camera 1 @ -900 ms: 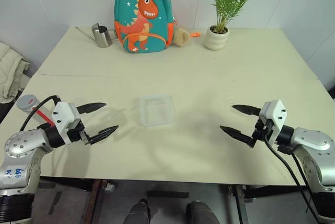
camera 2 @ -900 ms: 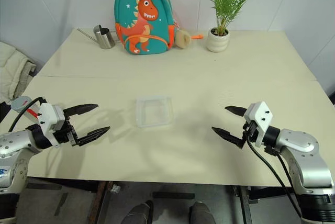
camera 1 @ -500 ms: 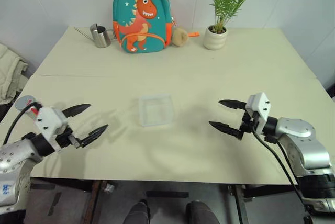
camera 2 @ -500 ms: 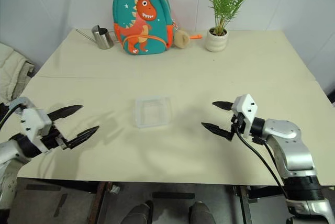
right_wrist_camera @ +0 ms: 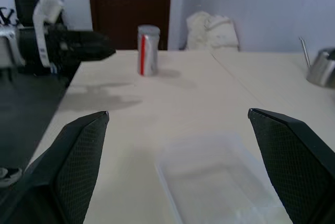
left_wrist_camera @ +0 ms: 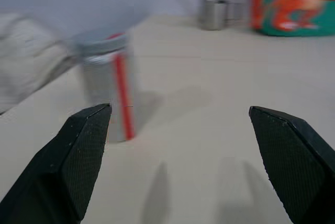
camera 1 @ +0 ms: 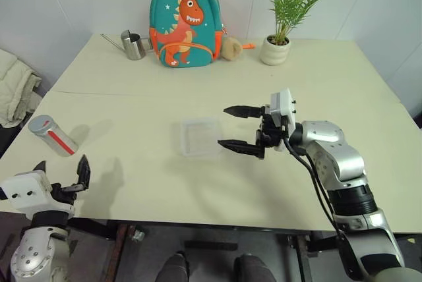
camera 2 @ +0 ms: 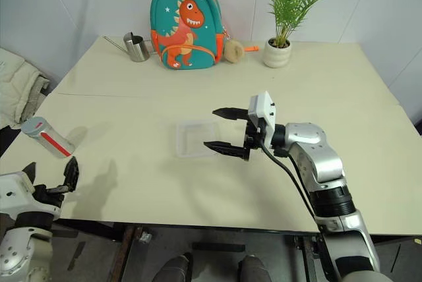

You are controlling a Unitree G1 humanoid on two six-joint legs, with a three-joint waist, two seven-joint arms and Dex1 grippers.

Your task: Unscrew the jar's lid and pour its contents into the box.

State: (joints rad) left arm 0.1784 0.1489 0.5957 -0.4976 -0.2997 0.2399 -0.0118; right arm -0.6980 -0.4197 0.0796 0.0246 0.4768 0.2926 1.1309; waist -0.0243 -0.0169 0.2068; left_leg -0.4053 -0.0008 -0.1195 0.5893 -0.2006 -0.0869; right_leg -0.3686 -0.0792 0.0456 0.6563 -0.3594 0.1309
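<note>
Jar (camera 1: 50,134) stands upright w/ lid on, just ahead of wide-apart L gripper (camera 1: 60,175); R gripper (camera 1: 239,128), also apart, hovers by box (camera 1: 200,136).

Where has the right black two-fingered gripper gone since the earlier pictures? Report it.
Yes. The right gripper, open, has swung left across the table to the clear plastic box.

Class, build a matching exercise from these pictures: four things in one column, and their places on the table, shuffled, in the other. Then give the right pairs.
Things:
1. jar
2. box
3. potted plant
4. watering can

Places:
A. middle of the table
B. far edge, right of the backpack
C. near the table's left edge
D. far edge, left of the backpack

Pairs: 1-C, 2-A, 3-B, 4-D
</note>
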